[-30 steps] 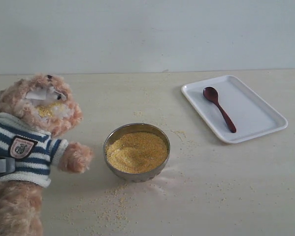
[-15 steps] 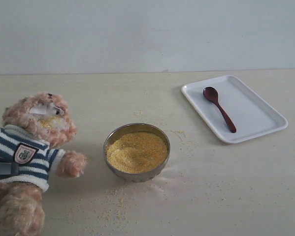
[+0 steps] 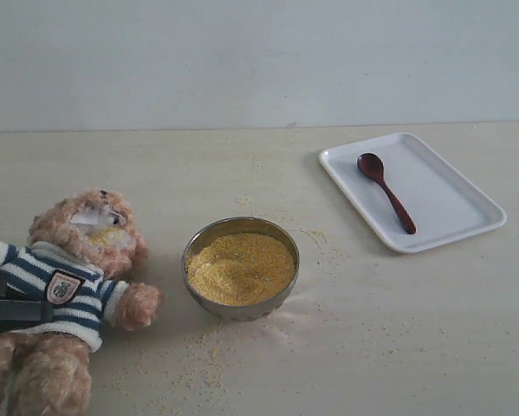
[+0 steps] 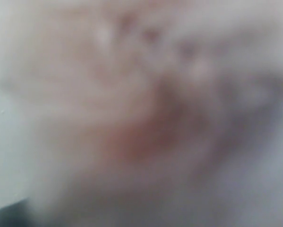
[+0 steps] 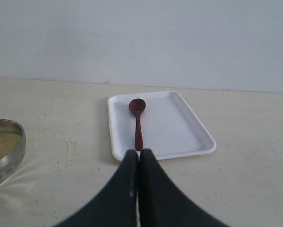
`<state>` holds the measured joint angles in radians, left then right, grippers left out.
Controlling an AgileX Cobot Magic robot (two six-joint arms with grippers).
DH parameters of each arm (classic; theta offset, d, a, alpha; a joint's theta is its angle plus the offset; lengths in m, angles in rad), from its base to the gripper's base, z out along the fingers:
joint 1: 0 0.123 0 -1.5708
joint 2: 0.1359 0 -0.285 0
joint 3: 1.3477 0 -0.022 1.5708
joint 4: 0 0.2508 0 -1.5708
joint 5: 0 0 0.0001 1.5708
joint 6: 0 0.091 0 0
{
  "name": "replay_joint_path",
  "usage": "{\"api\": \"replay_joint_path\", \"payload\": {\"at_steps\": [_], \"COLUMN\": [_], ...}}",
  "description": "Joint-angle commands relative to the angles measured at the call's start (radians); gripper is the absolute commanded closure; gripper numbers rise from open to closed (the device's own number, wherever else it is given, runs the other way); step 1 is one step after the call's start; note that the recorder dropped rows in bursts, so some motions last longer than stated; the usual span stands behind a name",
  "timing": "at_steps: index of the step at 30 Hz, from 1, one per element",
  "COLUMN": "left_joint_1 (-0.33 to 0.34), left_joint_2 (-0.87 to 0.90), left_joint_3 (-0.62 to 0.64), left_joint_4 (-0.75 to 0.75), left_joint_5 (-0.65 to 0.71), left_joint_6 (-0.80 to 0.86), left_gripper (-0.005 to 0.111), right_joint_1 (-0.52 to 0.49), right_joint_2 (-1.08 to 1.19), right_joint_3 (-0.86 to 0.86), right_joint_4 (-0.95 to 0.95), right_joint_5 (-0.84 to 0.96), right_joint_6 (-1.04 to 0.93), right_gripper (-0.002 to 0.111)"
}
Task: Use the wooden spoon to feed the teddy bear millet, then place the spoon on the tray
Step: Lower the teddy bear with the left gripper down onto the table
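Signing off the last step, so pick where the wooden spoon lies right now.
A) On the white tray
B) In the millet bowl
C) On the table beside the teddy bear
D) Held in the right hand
A: the wooden spoon lies flat inside the tray, and the right hand is shut with nothing in it.
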<state>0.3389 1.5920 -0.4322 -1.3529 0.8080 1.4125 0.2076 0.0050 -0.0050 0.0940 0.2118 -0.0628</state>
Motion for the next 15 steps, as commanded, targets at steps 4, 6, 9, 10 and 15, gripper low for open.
{"api": "replay_joint_path", "payload": {"at_steps": [4, 6, 9, 10, 15], "left_joint_1": [0.0, 0.0, 0.0, 0.0, 0.0], "left_joint_2": [0.04, 0.04, 0.04, 0.04, 0.04], "left_joint_3": [-0.006, -0.006, -0.006, -0.006, -0.006], "left_joint_4": [-0.061, -0.072, -0.074, -0.079, -0.083], "left_joint_5": [-0.036, -0.055, -0.06, -0.06, -0.069], "left_joint_6": [0.085, 0.085, 0.085, 0.085, 0.077], "left_gripper": [0.072, 0.061, 0.057, 0.057, 0.057], "right_joint_1": [-0.006, -0.006, -0.006, -0.006, -0.006], "right_joint_2": [-0.005, -0.005, -0.005, -0.005, -0.005], "right_joint_3": [0.005, 0.005, 0.005, 0.005, 0.005], "right_joint_4": [0.002, 0.002, 0.002, 0.002, 0.002], "right_joint_5": [-0.005, -0.005, -0.005, -0.005, -0.005], "right_joint_6": [-0.002, -0.002, -0.002, -0.002, -0.002], "right_gripper": [0.108, 0.108, 0.108, 0.108, 0.108]}}
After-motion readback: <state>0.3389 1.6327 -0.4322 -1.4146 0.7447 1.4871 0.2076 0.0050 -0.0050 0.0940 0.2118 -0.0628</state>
